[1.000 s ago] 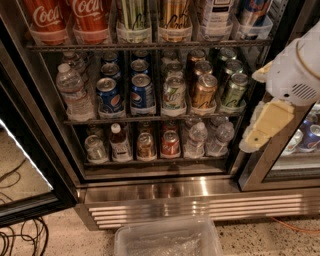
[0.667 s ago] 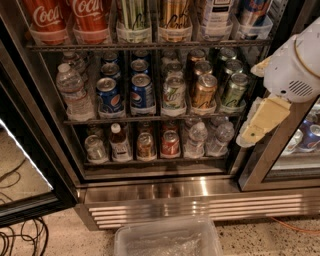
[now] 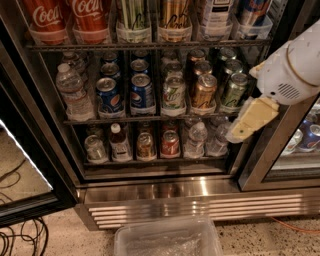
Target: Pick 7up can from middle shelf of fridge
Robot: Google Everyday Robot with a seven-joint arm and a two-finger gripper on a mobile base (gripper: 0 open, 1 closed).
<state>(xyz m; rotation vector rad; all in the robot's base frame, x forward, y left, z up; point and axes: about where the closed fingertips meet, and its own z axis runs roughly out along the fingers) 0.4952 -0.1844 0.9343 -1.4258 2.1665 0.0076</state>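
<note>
Since a second ago the end effector (image 3: 237,132) has edged toward 9 o'clock, nearer the opening of the fridge (image 3: 150,192). It now hangs at 3 o'clock in the view, in front of the right door post. It is wide open.

The 7up can (image 3: 173,95) stands at the front of its row on the middle bench (image 3: 120,120), a dark wire rack. It is near the centre of the view, at about 9 o'clock from the end effector and well apart from it. Its pale body shows green lettering.

At its 9 o'clock stand two blue Pepsi cans (image 3: 141,95), and further that way a clear water bottle (image 3: 75,95). At its 3 o'clock is a bronze can (image 3: 202,92), then a green can (image 3: 232,90) nearest the end effector.

At 10 o'clock, on the upper bench (image 3: 100,46), red cans (image 3: 90,15) carry white "Coca-Cola" script. The lower bench (image 3: 150,161) holds small cans and bottles whose labels are too small to read. At 6 o'clock a clear plastic bin (image 3: 167,240) sits on the floor.
</note>
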